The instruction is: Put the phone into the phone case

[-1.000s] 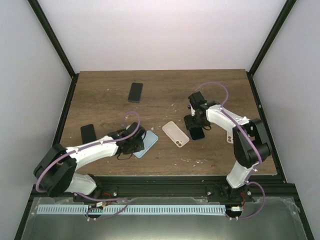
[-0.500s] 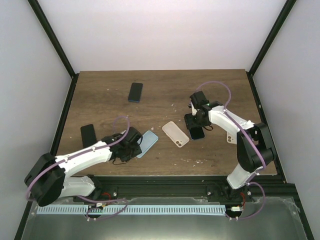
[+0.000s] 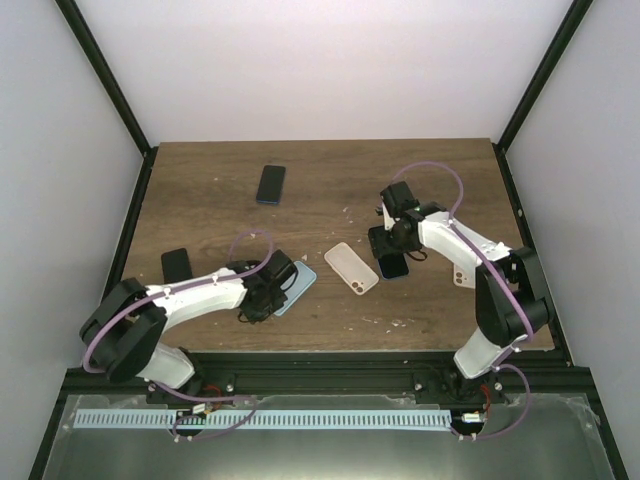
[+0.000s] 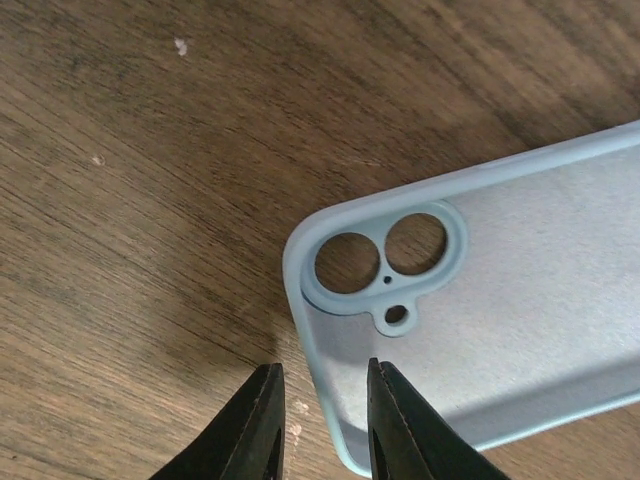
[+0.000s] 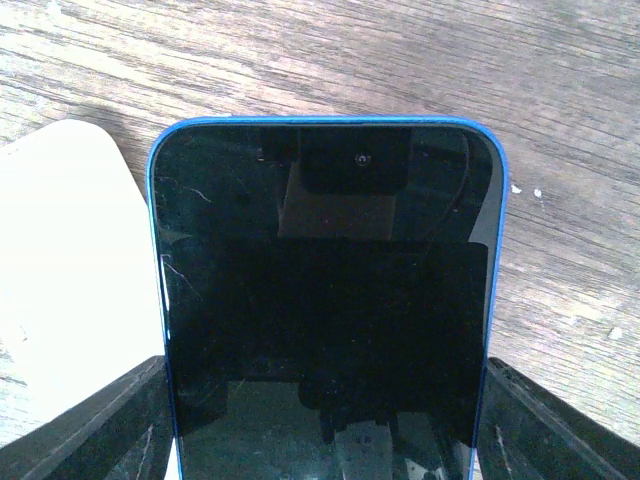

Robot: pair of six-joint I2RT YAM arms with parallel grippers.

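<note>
Since half a second ago your left arm has come forward again, and the left gripper (image 3: 268, 292) is back at the near-left end of the blue case (image 3: 295, 285); your right arm has hardly moved. In the left wrist view the fingers (image 4: 258, 425) stand close together, one outside the rim on the wood and one inside the case, by the corner with the camera holes. A thin gap shows on each side of the rim, so I cannot tell if they pinch it already.

The right gripper (image 5: 322, 372) clamps the phone (image 5: 325, 290) by its long sides, screen up. Whether it rests on the table (image 3: 450, 190) or hangs just over it, I cannot tell. A white case (image 3: 351, 268) lies just beside the phone, on its left.

The phone has a blue edge, so I take the blue case as its match. That case lies left of the phone, with the white case between them. Its long axis runs slanted, from near-left to far-right, while the phone's axis runs nearly straight away from the bases. I judge you must carry the phone leftward past the white case and have it and the blue case lined up before lowering. The left arm is nearer to the case and can steady it.
</note>
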